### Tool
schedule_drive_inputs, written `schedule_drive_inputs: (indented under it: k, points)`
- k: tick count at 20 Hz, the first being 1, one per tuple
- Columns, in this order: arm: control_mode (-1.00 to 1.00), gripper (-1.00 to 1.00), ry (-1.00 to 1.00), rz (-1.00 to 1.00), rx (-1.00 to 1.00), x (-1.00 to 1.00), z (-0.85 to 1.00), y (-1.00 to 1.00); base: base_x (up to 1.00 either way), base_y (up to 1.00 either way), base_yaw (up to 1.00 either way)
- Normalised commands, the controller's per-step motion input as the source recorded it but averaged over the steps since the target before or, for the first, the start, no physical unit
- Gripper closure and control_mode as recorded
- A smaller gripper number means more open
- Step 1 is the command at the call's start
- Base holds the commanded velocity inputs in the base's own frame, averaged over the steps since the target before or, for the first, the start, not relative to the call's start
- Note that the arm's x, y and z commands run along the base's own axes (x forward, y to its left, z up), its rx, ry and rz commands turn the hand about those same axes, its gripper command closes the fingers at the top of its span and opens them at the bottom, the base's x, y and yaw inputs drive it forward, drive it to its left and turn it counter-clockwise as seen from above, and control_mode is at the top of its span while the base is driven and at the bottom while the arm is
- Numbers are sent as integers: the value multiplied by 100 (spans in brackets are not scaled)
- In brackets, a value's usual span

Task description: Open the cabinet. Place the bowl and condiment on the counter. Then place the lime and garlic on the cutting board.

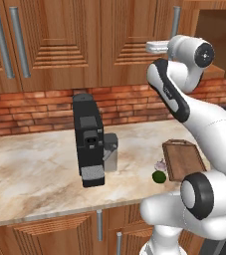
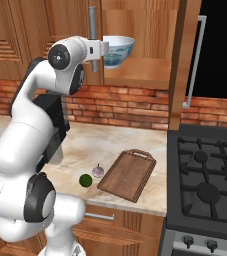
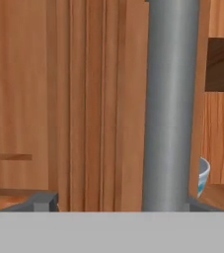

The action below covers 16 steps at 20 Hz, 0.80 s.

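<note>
Pale blue-white bowl [image 2: 117, 49], green lime [image 2: 86, 180]

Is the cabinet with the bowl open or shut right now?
Partly open: right door swung out, bowl visible inside; left door looks shut.

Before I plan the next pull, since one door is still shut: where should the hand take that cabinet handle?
Grip the handle at mid-length, coming straight at the door face. It is a long upright grey bar standing off the grooved cabinet door, so the fingers can likely close across it from either side.
</note>
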Motion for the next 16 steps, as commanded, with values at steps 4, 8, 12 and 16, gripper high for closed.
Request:
schedule_drive_inputs:
  k: [4,8,12,16]
  points:
    - [-100,100,2,0,4,9,-11,17,0,0,0]
    - [-100,100,0,-3,0,-10,4,2,0,0,0]
    - [-100,100,0,-8,0,-25,11,0,0,0,0]
    - [-100,100,0,-9,-2,-31,6,11,0,0,0]
